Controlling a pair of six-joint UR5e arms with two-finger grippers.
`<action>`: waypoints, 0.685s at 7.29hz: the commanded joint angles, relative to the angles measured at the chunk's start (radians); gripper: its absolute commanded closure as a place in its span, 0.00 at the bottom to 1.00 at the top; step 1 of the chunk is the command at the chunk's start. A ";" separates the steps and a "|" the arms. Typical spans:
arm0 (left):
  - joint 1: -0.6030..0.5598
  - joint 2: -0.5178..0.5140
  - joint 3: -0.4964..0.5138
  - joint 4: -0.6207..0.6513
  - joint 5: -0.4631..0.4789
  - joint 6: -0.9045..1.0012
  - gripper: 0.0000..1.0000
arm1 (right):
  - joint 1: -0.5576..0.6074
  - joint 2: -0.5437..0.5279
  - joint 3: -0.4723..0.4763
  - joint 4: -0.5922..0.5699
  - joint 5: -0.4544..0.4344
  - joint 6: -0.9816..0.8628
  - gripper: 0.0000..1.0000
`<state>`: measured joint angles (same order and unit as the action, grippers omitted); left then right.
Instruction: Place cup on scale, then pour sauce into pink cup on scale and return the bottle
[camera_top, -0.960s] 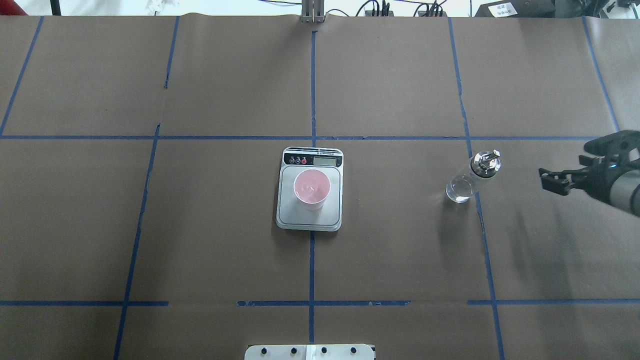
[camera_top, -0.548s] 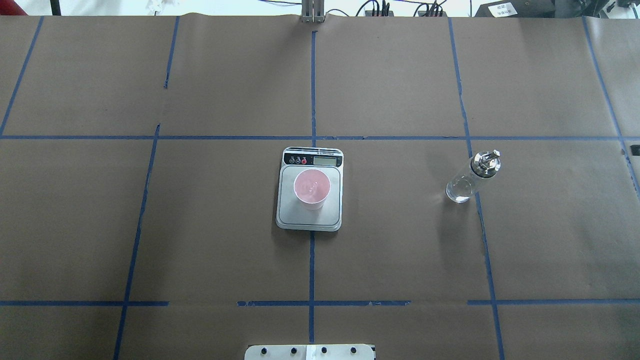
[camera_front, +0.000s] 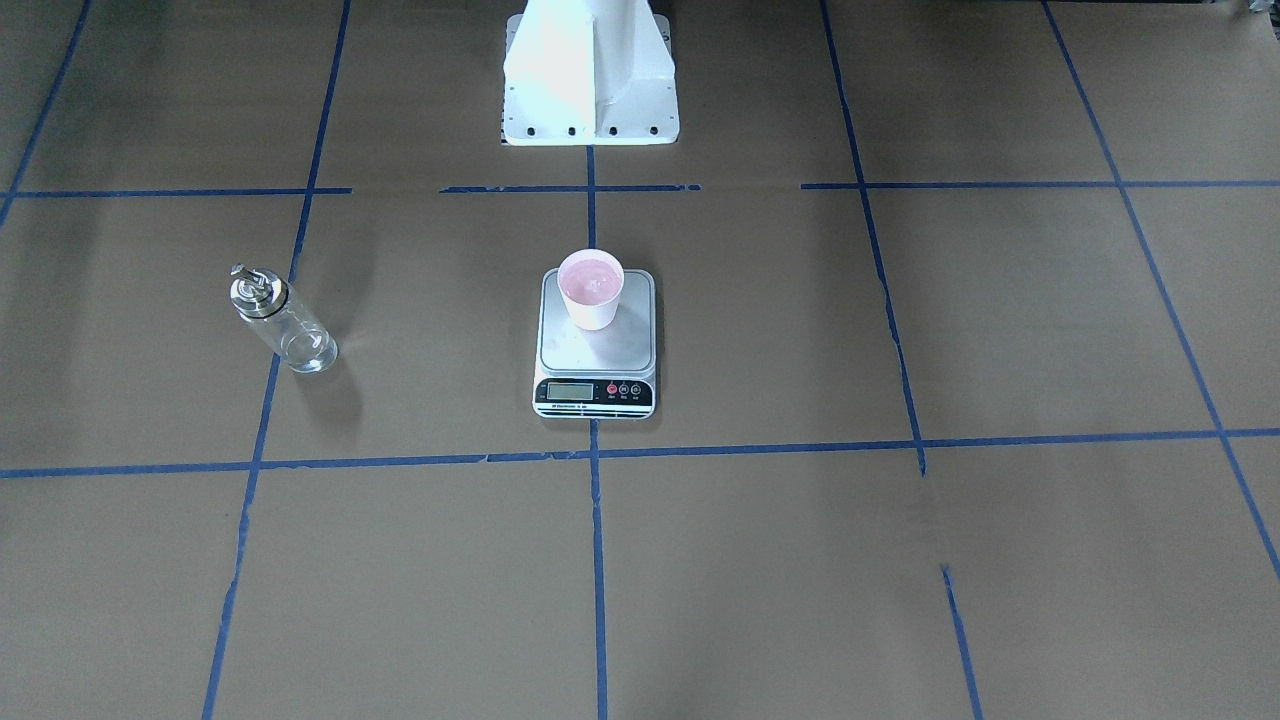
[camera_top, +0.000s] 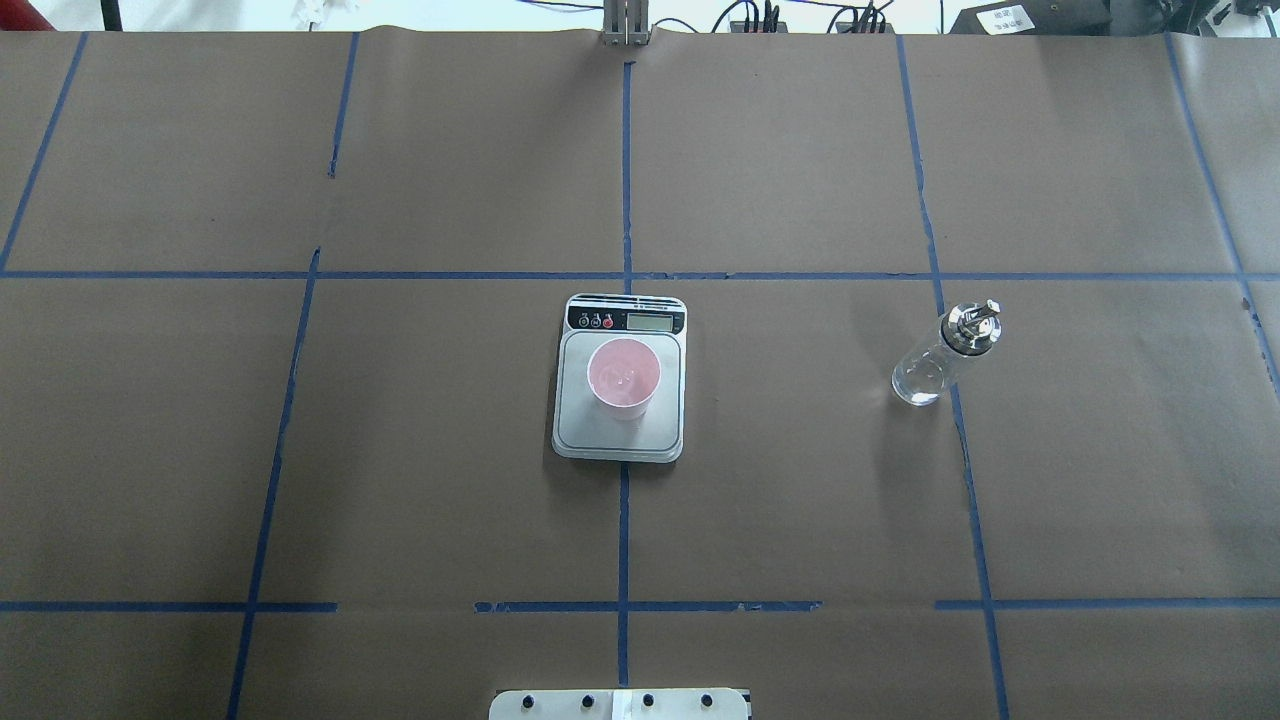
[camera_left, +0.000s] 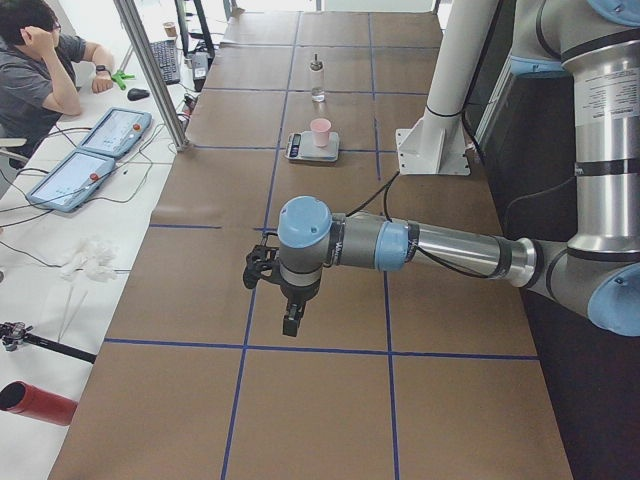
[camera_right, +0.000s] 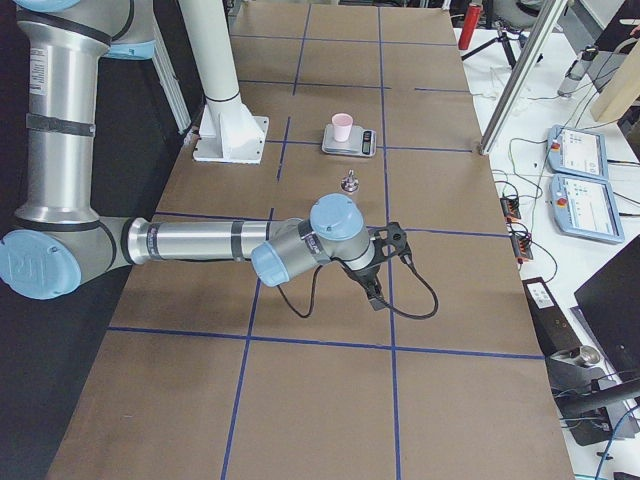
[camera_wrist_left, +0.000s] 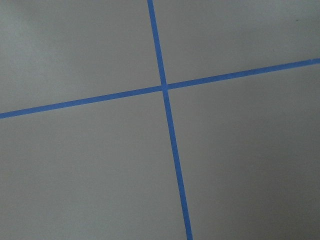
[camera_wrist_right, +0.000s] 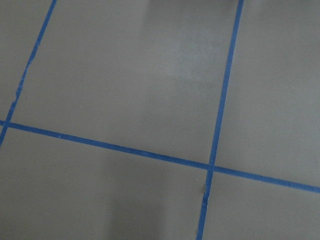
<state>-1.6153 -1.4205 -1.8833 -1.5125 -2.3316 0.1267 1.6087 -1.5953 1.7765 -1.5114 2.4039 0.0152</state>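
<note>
The pink cup (camera_top: 623, 375) stands upright on the steel platform of the scale (camera_top: 620, 437) at the table's middle; it also shows in the front view (camera_front: 590, 288). The clear glass bottle (camera_top: 940, 356) with its silver cap stands upright on the table to the right of the scale, apart from it, held by nothing. Its liquid is barely visible. My left gripper (camera_left: 288, 322) shows only in the left side view, far from the scale. My right gripper (camera_right: 373, 290) shows only in the right side view, away from the bottle (camera_right: 351, 182). I cannot tell whether either is open or shut.
The table is covered in brown paper with a blue tape grid. The robot's white base (camera_front: 588, 75) stands behind the scale. An operator (camera_left: 40, 70) sits at a side desk with tablets (camera_left: 85, 160). Both wrist views show only paper and tape.
My right gripper, seen at the right edge of the overhead view a second ago, has drawn back out of that view. The cup, scale and bottle have not moved.
</note>
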 joint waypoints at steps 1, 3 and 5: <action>0.000 0.000 0.004 0.000 0.000 0.001 0.00 | 0.016 -0.056 0.006 -0.173 0.000 -0.008 0.00; 0.000 0.000 0.006 0.000 0.000 0.001 0.00 | 0.014 -0.095 0.004 -0.150 -0.015 -0.012 0.00; 0.000 0.000 0.006 0.000 0.000 0.001 0.00 | 0.014 -0.104 -0.002 -0.081 -0.025 -0.046 0.00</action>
<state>-1.6153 -1.4205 -1.8777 -1.5124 -2.3316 0.1272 1.6230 -1.6932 1.7768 -1.6436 2.3883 -0.0078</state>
